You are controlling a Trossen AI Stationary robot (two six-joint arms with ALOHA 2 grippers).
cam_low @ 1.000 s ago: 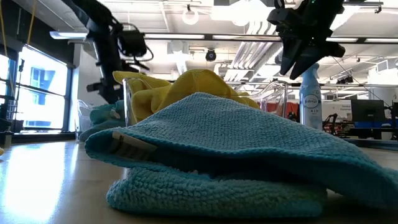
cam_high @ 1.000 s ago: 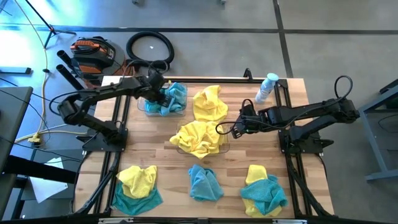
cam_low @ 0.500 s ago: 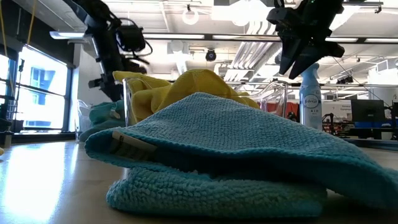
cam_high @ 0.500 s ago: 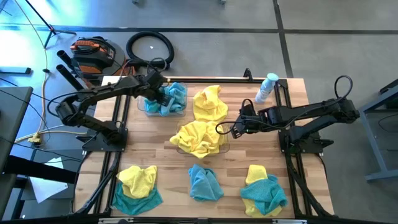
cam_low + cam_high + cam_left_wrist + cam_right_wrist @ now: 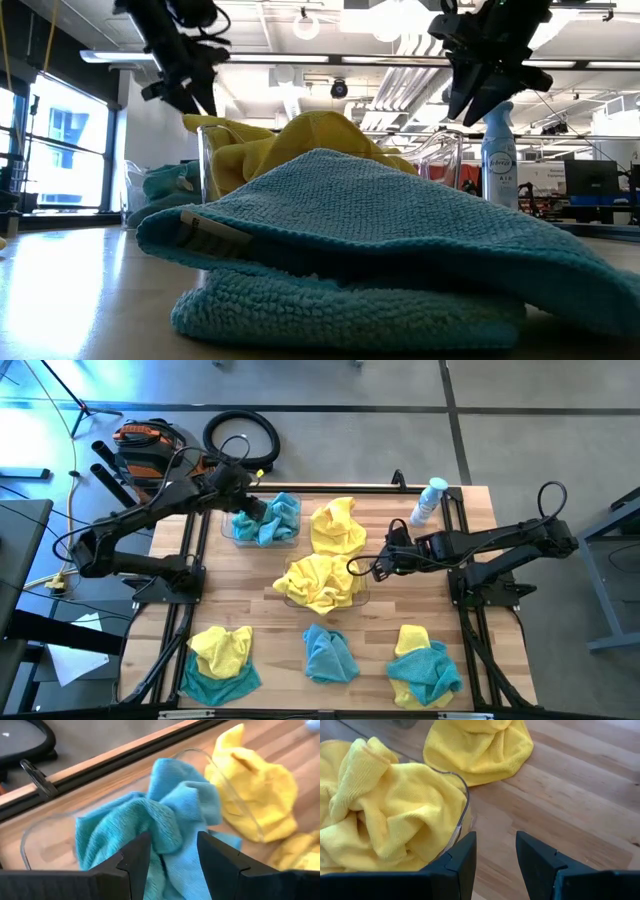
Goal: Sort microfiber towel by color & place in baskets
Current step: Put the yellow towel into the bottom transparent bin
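Observation:
Teal towels (image 5: 272,517) (image 5: 165,815) are heaped in a clear basket (image 5: 30,840) near the table's far edge. Yellow towels (image 5: 318,582) (image 5: 395,815) fill a second clear basket (image 5: 466,807) at mid-table. My left gripper (image 5: 250,502) (image 5: 172,837) is open above the teal heap's far-left side and touches nothing. My right gripper (image 5: 376,567) (image 5: 495,837) is open too, hovering over bare wood just right of the yellow basket. One loose yellow towel (image 5: 338,525) lies on the table between the baskets.
Three towel heaps lie along the near edge: yellow on teal (image 5: 220,658), teal (image 5: 330,653), which fills the low view (image 5: 380,250), and yellow on teal (image 5: 425,665). A spray bottle (image 5: 429,500) stands at the far right corner. Bare wood shows right of the yellow basket.
My left gripper has risen almost straight up from the teal basket. The teal towels stay in the basket. My right arm has kept still.

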